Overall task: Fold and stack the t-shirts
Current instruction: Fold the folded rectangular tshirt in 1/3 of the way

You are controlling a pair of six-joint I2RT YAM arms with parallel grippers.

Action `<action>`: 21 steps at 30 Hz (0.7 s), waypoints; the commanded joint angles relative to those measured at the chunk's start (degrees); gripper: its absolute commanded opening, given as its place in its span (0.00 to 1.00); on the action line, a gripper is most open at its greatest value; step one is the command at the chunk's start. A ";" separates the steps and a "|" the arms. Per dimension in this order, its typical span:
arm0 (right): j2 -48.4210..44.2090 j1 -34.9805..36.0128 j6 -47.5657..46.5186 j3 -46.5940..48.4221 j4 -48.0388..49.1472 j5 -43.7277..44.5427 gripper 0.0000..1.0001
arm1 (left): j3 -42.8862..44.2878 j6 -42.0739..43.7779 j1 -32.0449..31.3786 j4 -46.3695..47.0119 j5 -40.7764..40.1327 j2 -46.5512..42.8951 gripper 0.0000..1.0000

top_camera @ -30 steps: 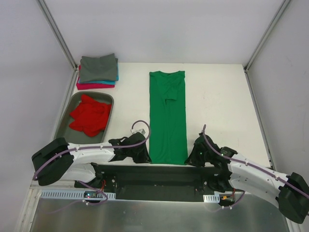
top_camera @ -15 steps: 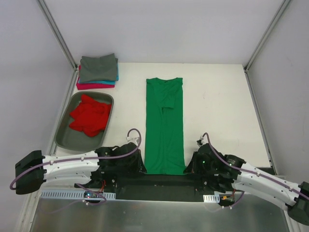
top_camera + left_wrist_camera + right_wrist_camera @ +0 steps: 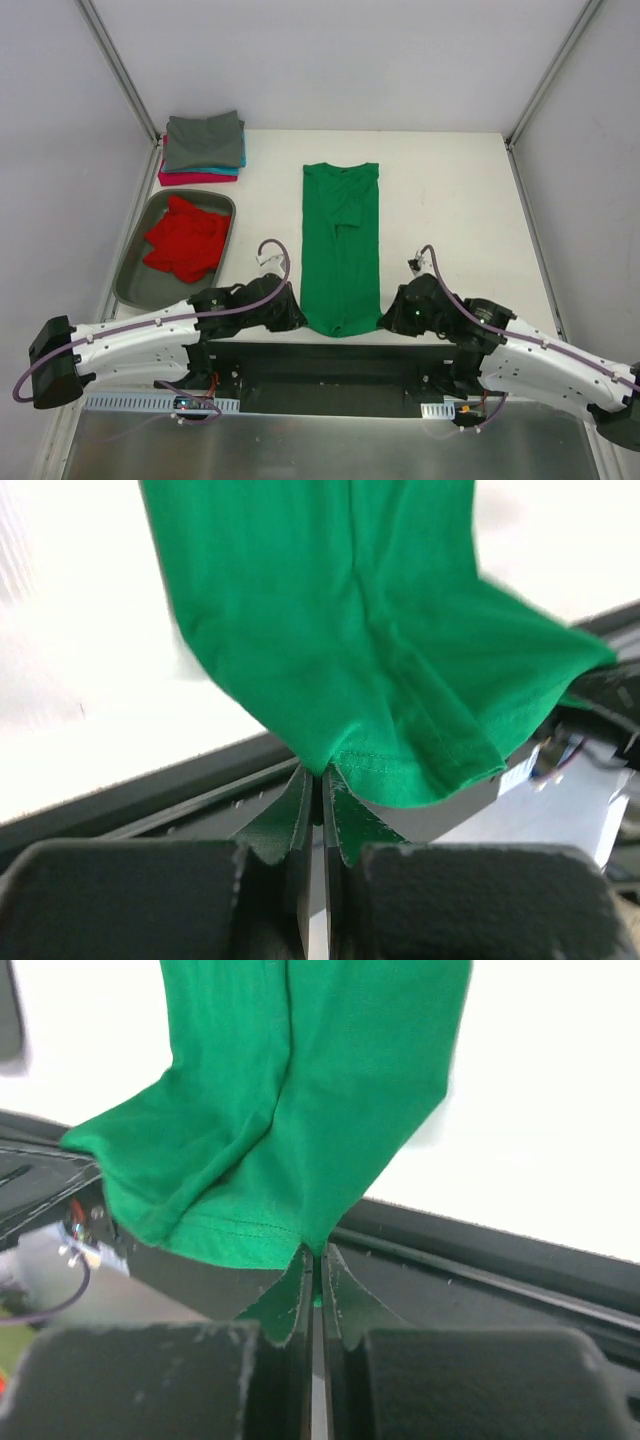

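Note:
A bright green t-shirt (image 3: pixel 342 240), folded into a long strip, lies down the middle of the table with its collar at the far end. My left gripper (image 3: pixel 296 318) is shut on its near left hem corner (image 3: pixel 330 760). My right gripper (image 3: pixel 388 318) is shut on the near right hem corner (image 3: pixel 310 1235). Both corners are lifted off the table, and the hem sags between them. A red t-shirt (image 3: pixel 186 238) lies crumpled in the grey tray (image 3: pixel 132 285). Grey, teal and pink-magenta t-shirts sit folded in a stack (image 3: pixel 204 146) at the far left.
The tray stands along the table's left edge, just behind my left arm. A black rail (image 3: pixel 330 362) runs along the table's near edge under the lifted hem. White walls and metal posts enclose the table.
Both grippers have lifted the green shirt's near hem and moved it away from the near edge. The near end has narrowed and sags between them. The shirt had first been drawn nearer.

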 commanded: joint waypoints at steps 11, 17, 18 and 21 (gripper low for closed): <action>15.67 -15.24 -15.73 12.56 8.43 9.86 0.01 | 19.56 19.47 15.73 -1.87 -2.16 17.52 0.00; 23.75 -20.07 -20.83 17.30 13.36 7.41 0.01 | 25.19 24.13 20.14 -1.87 -2.15 23.76 0.00; 25.07 -20.95 -21.53 17.75 13.88 6.88 0.01 | 26.07 24.57 21.10 -1.87 -2.07 24.56 0.00; 28.85 -23.59 -23.11 20.12 15.90 5.65 0.01 | 28.88 26.32 23.74 -1.87 -0.93 28.68 0.00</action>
